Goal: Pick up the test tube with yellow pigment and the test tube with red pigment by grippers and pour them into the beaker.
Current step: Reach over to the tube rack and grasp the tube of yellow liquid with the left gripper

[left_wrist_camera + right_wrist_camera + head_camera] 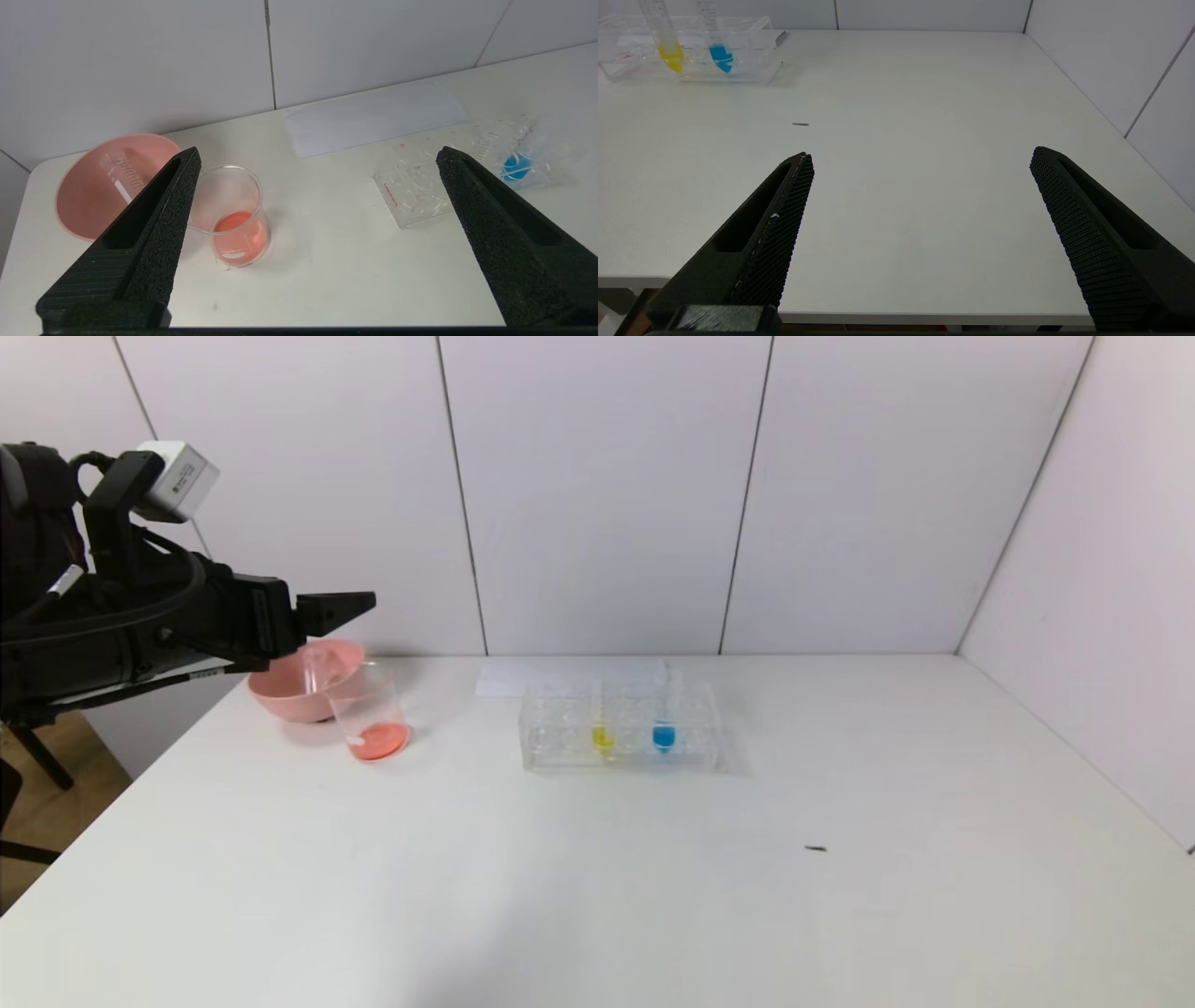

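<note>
The beaker [373,714] stands at the back left and holds red-orange liquid; it also shows in the left wrist view [236,219]. The yellow-pigment tube [603,733] stands upright in the clear rack [560,747] and shows in the right wrist view [668,44]. No tube holding red liquid shows. An empty clear tube [120,175] lies in the pink bowl [280,695]. My left gripper [362,605] hangs open and empty above the bowl and beaker [318,153]. My right gripper [920,153] is open and empty over the table's near edge, out of the head view.
A blue-liquid tube [664,733] stands in the rack beside the yellow one [720,51]. A white sheet [523,677] lies behind the rack. A small dark speck [815,848] lies on the table. Walls close the back and the right side.
</note>
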Robot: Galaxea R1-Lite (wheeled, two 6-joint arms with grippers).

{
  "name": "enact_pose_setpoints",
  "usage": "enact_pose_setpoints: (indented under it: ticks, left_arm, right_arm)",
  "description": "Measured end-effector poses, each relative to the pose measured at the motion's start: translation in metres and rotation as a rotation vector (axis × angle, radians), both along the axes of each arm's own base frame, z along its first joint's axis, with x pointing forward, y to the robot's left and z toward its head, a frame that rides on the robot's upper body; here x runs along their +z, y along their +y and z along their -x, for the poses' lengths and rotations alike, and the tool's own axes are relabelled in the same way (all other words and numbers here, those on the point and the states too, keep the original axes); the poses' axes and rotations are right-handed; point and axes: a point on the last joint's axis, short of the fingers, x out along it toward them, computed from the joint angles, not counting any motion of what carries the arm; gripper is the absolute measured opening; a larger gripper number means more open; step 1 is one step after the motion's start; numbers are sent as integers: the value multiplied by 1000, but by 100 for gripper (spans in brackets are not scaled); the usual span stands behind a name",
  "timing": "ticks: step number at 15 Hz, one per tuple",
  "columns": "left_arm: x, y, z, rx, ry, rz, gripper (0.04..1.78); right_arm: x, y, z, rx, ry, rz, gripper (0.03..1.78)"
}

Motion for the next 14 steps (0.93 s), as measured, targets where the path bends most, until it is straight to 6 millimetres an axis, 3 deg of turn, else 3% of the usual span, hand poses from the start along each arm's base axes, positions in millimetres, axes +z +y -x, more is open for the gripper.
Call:
enact_pose_setpoints:
  ticks: [14]
  left_arm:
    - [-17, -41, 14, -159, 69, 23, 176]
  right_arm:
    - [0, 0, 0, 0, 0, 0, 170]
